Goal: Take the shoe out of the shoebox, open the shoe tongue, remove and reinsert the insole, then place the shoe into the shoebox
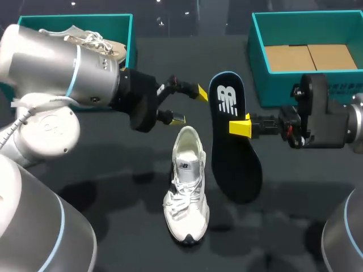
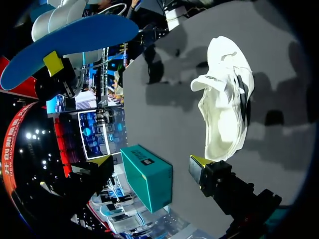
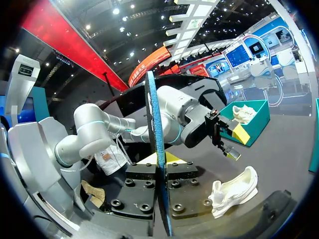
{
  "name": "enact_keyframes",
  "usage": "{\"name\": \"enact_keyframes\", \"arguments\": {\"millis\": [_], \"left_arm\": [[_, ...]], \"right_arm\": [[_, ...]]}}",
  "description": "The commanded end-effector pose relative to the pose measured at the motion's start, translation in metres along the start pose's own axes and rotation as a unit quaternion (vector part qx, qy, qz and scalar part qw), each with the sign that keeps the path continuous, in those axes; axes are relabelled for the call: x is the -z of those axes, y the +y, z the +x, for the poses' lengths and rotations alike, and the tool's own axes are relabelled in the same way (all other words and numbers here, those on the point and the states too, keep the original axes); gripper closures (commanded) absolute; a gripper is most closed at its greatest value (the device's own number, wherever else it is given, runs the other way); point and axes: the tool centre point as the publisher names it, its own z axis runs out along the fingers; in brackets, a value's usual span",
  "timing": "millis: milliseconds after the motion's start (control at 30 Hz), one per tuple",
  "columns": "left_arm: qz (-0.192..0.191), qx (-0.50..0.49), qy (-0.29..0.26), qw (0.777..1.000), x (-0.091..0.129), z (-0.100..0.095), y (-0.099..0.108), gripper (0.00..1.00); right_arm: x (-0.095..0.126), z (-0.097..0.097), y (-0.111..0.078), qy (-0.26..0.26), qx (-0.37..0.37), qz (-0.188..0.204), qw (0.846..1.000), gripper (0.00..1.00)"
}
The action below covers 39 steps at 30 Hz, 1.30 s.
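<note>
I am pinching the dark insole (image 1: 238,164) in my right gripper (image 1: 241,126), holding it off the table at 1 to 2 o'clock from the white sneaker (image 1: 187,192), so I judge I am lining it up for reinsertion. My left gripper (image 1: 189,106) is hovering spread and empty at the sneaker's 12 o'clock, presumably for holding the tongue open. The teal shoebox (image 1: 278,89) is sitting at 1 o'clock.

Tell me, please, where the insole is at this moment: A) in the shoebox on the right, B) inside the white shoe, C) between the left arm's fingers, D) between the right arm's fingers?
D: the right arm's fingers grip the insole from both sides, apart from the white shoe on the table; the left arm's fingers are open and empty.
</note>
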Motion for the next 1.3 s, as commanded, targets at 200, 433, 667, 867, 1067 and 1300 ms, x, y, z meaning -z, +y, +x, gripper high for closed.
{"name": "enact_keyframes", "arguments": {"millis": [200,433,667,867,1067,1300], "left_arm": [[-0.012,-0.038,-0.097,0.995,0.005,-0.019,-0.002,0.00],[-0.019,-0.044,-0.129,0.990,0.029,-0.030,0.003,0.00],[-0.018,-0.045,-0.153,0.987,0.054,-0.032,0.006,0.00],[-0.002,-0.051,-0.175,0.983,0.058,-0.034,0.006,0.00],[-0.002,-0.051,-0.175,0.983,0.058,-0.034,0.006,0.00],[-0.003,-0.049,-0.176,0.983,0.057,-0.035,0.005,0.00]], "right_arm": [[-0.001,0.001,0.000,-0.002,-0.001,0.000,1.000,1.00],[0.000,-0.041,0.010,-0.018,-0.076,-0.001,0.997,1.00],[0.001,-0.098,0.022,0.000,-0.159,-0.011,0.987,1.00],[-0.002,-0.121,0.024,0.002,-0.208,-0.025,0.978,1.00],[-0.002,-0.121,0.024,0.002,-0.208,-0.025,0.978,1.00],[-0.002,-0.121,0.024,0.002,-0.208,-0.025,0.978,1.00]]}}
